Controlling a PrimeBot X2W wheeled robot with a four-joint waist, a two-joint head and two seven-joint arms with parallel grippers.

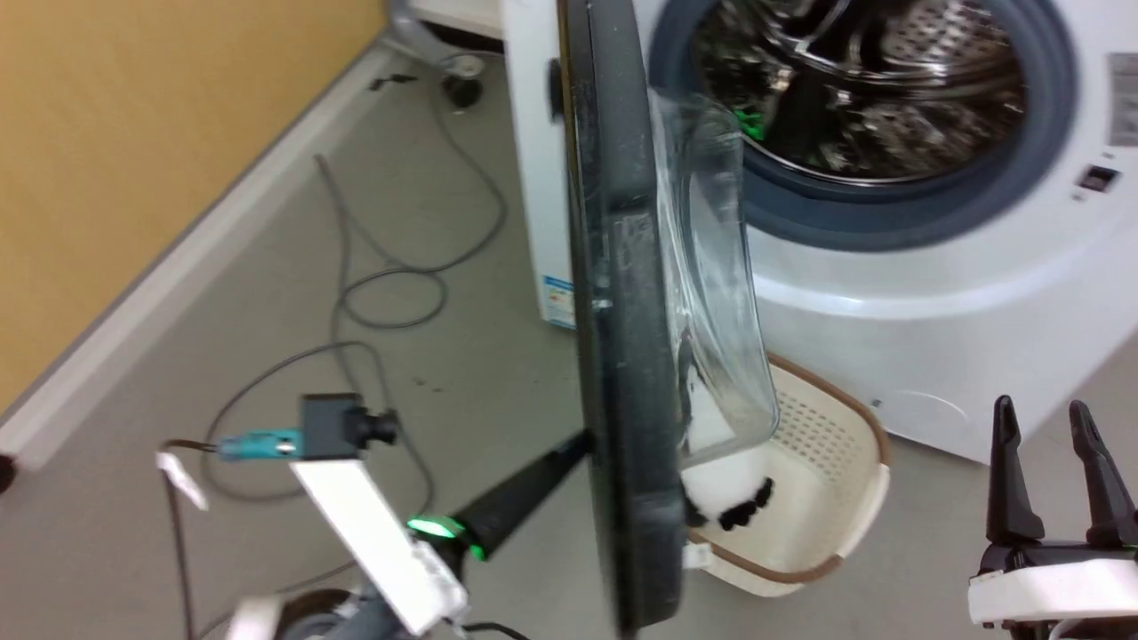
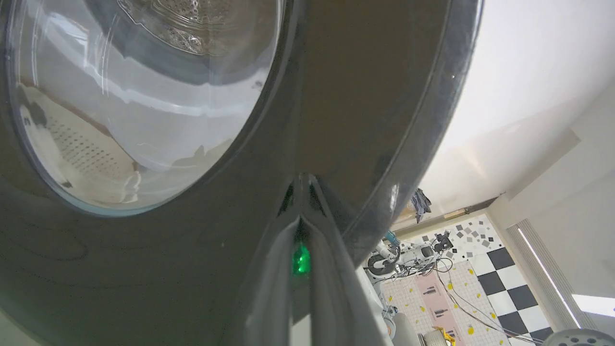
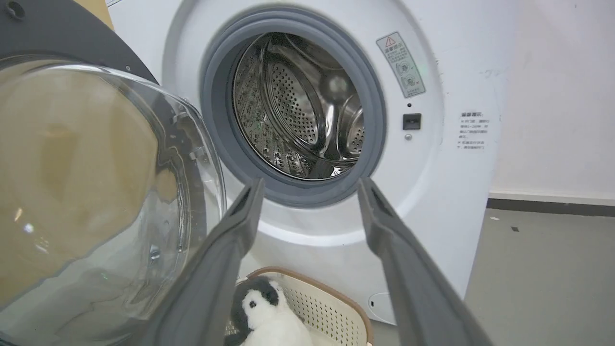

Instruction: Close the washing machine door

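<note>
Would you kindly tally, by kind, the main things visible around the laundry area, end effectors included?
washing machine: 1
washing machine door: 1
cream basket: 1
plush penguin: 1
end effectors: 2 (left end effector, right end effector)
Total: 6

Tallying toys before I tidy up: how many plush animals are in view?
1. A black-and-white plush penguin sits in the cream perforated plastic basket in front of the white washing machine. The glossy black door covers part of the basket, so more may be hidden.
</note>
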